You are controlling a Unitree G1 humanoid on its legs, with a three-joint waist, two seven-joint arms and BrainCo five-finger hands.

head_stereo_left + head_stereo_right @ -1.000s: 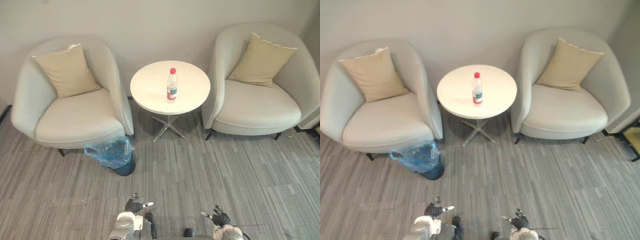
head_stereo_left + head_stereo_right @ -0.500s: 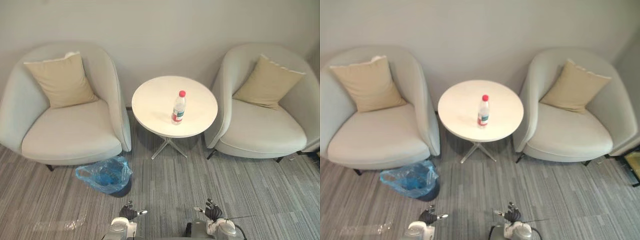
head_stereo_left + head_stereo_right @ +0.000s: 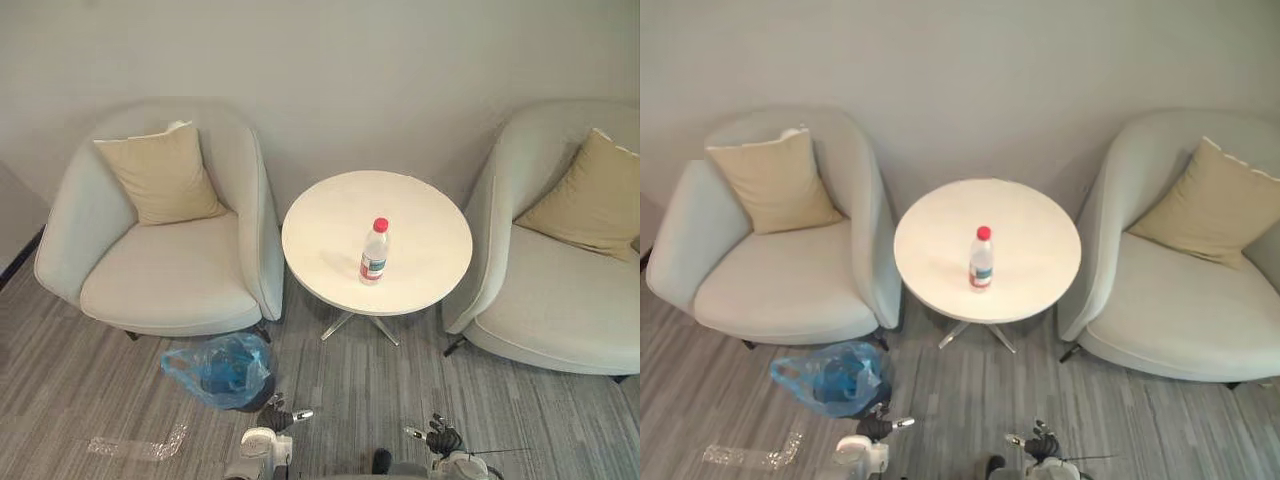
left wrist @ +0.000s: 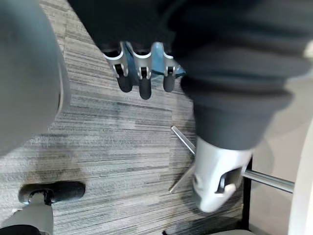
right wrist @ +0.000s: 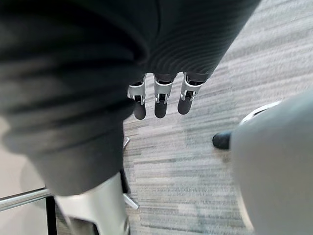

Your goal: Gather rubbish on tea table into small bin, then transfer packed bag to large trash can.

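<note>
A plain grey wall (image 3: 350, 70) backs a grey striped carpet (image 3: 340, 385). A round white tea table (image 3: 325, 225) stands between two pale grey tub armchairs, one at its 9 o'clock (image 3: 170, 285) and one at its 3 o'clock (image 3: 560, 315), each with a beige cushion. A clear plastic bottle with a red cap (image 3: 374, 252) stands upright on the table, just toward 6 o'clock of its centre. A small dark bin lined with a blue plastic bag (image 3: 222, 372) sits on the carpet at the table's 7 o'clock. A clear plastic wrapper (image 3: 135, 447) lies at the bin's 8 o'clock. The left hand (image 3: 272, 414) and right hand (image 3: 441, 438) hang low at 6 o'clock, well apart from the table, fingers (image 4: 142, 83) straight and loosely spread, holding nothing.
</note>
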